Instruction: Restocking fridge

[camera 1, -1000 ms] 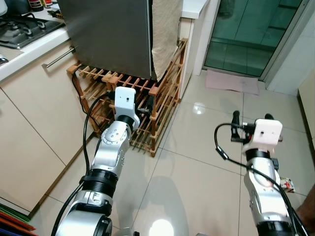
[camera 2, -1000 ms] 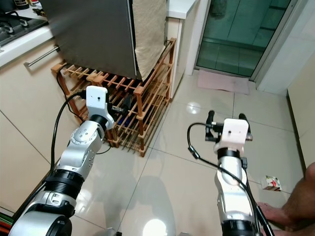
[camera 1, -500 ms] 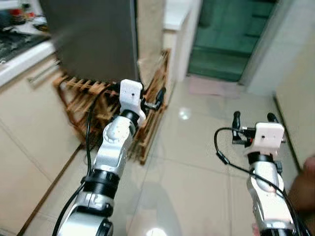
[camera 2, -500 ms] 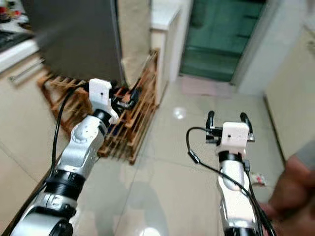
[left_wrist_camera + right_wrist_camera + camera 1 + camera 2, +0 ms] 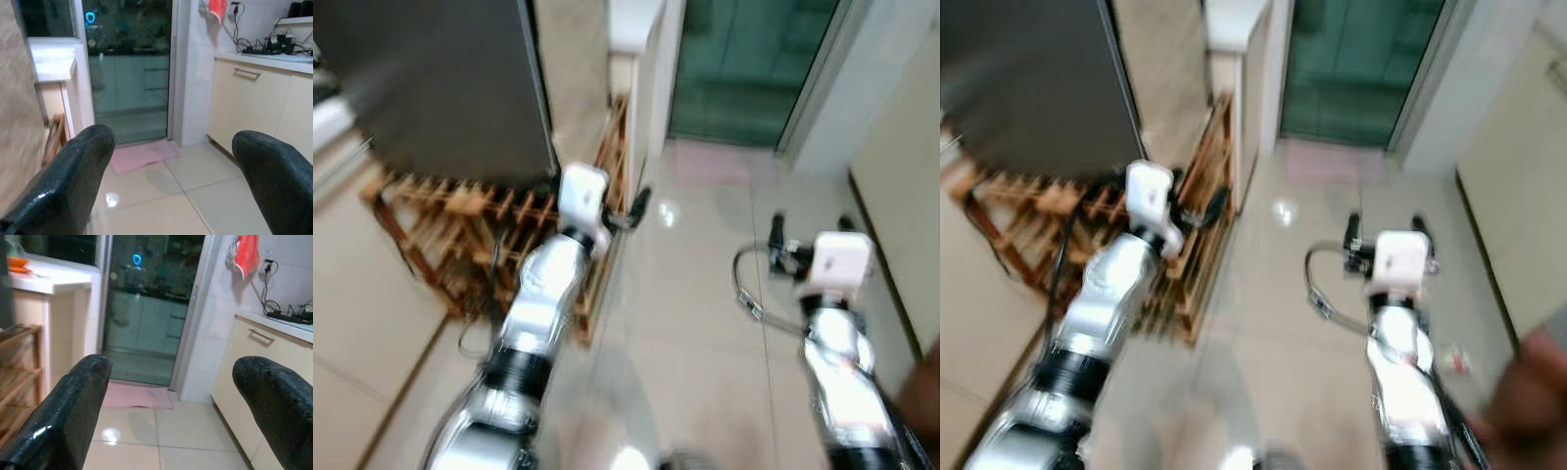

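Head views blurred. We record:
- Left claw (image 5: 171, 161): released, fingers spread, grasping nothing; raised at the near right corner of the wooden rack (image 5: 450, 220).
- Right claw (image 5: 171, 396): released, fingers spread, empty; held over the tiled floor (image 5: 705, 294), well right of the rack.
- Fridge (image 5: 440, 88): dark grey, far left, standing on the wooden rack.
- Glass door (image 5: 744, 59): far centre, pink mat (image 5: 137, 395) before it.
- Cream cabinet (image 5: 254, 112): right wall.

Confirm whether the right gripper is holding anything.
No: in the right wrist view the right gripper is open, with bare floor and a pink mat between its fingers.
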### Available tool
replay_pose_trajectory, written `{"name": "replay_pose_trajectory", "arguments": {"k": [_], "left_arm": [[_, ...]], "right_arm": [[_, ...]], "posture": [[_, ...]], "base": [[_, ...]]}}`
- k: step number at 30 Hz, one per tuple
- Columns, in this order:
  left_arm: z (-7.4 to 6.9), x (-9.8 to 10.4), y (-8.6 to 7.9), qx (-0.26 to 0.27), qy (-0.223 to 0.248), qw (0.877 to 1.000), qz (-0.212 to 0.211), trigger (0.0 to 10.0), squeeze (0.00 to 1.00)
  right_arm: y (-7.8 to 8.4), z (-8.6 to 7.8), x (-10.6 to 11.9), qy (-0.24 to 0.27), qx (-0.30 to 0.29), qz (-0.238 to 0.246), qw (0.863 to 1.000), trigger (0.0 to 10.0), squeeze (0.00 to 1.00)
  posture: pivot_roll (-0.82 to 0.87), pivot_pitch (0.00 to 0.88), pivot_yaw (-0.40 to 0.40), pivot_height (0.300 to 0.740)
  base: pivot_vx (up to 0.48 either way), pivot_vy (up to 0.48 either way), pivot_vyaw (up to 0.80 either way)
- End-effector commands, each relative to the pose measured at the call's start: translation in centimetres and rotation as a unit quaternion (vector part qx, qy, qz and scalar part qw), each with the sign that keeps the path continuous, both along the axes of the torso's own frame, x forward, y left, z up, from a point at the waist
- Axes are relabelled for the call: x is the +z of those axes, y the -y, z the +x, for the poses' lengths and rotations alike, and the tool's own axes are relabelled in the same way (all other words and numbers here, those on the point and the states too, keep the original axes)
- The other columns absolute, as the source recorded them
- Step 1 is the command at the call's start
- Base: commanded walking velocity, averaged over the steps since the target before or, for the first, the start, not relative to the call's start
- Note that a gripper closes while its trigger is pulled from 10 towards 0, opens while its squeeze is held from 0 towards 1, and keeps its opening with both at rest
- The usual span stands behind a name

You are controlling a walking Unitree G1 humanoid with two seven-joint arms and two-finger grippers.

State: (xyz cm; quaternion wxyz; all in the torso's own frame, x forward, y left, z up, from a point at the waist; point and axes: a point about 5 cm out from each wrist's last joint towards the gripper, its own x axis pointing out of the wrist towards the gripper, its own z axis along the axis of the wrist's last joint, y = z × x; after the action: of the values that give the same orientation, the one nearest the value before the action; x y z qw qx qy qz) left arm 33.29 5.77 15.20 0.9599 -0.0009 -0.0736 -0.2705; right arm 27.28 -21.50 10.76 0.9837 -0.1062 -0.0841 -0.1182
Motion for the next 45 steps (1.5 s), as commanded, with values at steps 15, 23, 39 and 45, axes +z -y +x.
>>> {"name": "replay_pose_trajectory", "arguments": {"k": [15,23,39,45], "left_arm": [[1.1,0.4,-3.1,0.093,-0.010,0.996,-0.008,10.0,0.00],[1.7,0.7,-3.5,0.123,-0.024,0.992,-0.019,10.0,0.00],[3.9,2.7,-1.3,0.144,-0.044,0.989,0.002,10.0,0.00],[4.1,3.1,-0.4,0.138,-0.049,0.989,-0.001,10.0,0.00]], "right_arm": [[-0.9,1.1,0.7,0.011,0.024,0.004,1.000,10.0,0.00],[-0.8,1.4,0.7,0.008,0.029,-0.001,1.000,10.0,0.00],[0.0,1.6,1.4,0.011,0.032,-0.012,0.999,10.0,0.00],[0.1,1.0,1.2,0.003,0.031,-0.014,0.999,10.0,0.00]], "posture": [[-0.06,0.000,-0.004,0.740],[-0.06,0.000,-0.008,0.740],[-0.10,0.000,-0.013,0.740],[-0.12,0.000,-0.014,0.740]], "base": [[0.404,0.000,0.00],[0.000,0.000,0.00],[0.000,0.000,0.00],[0.000,0.000,0.00]]}}
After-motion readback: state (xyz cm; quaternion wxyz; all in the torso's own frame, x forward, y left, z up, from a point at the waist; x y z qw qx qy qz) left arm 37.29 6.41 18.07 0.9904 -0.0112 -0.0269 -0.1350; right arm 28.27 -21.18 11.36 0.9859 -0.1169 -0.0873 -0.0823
